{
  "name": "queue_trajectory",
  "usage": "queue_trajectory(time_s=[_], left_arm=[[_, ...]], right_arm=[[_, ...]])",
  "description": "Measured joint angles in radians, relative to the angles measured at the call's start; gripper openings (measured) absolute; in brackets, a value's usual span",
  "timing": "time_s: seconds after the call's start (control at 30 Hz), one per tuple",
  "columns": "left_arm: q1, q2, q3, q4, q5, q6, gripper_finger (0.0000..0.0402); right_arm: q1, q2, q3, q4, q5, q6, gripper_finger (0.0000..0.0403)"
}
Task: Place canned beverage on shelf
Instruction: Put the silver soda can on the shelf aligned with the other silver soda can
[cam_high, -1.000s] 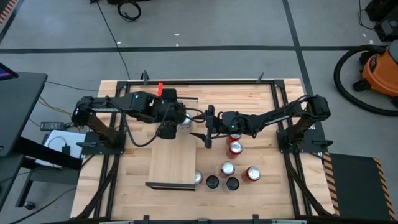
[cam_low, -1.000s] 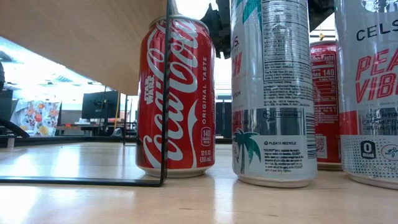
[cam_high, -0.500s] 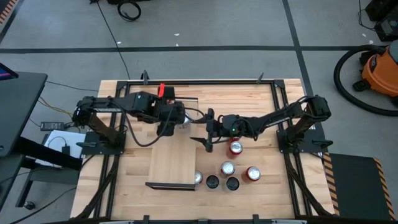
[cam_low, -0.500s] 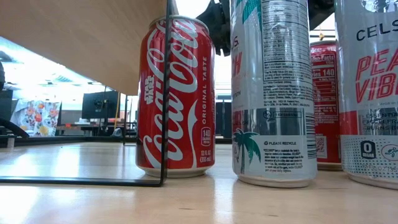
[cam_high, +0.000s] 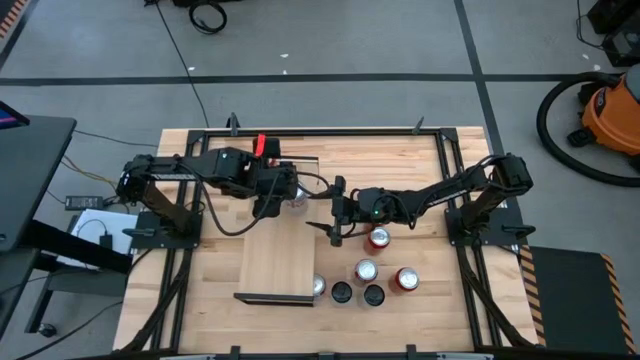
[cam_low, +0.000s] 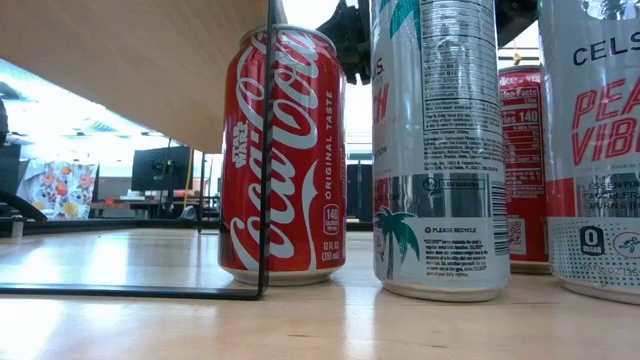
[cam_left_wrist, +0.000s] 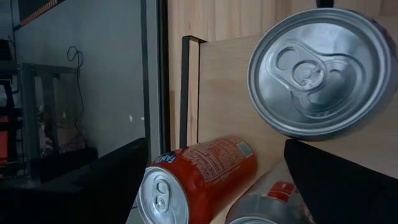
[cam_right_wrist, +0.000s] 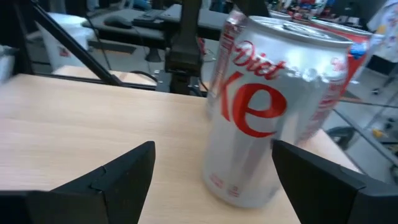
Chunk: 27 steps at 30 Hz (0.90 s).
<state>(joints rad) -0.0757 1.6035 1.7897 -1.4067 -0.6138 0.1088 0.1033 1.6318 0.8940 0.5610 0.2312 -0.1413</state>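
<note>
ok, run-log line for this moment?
left gripper: open, beside Diet Coke can | right gripper: open, facing can | can: upright on shelf

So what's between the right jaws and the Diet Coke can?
Only bare pale wood; the right wrist view shows the Diet Coke can standing ahead of the open right gripper.

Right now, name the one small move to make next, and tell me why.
Probably lift the left gripper straight up, clear of the Diet Coke can. The can already stands upright at the far right corner of the shelf, and the left gripper is open close by it, holding nothing. The right gripper is also open and stops short of the can, so nothing needs regrasping first.
</note>
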Motion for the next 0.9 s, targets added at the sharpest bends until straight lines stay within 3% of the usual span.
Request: queue_trajectory(time_s=[0.37,0.63,0.9], left_arm=[[0.0,0.0,0.0,-0.004,-0.046,-0.012,0.0387],[-0.01,0.0,0.014,-0.049,-0.043,-0.039,0.0387],[-0.019,-0.001,0.065,-0.058,0.14,-0.139,0.0387]], right_arm=[[0.02,0.0,0.0,-0.001,0.114,-0.039,0.0334],[-0.001,0.0,0.0,-0.029,0.091,0.01,0.0334],[-0.029,0.0,0.0,-0.046,0.093,0.071,0.0334]])
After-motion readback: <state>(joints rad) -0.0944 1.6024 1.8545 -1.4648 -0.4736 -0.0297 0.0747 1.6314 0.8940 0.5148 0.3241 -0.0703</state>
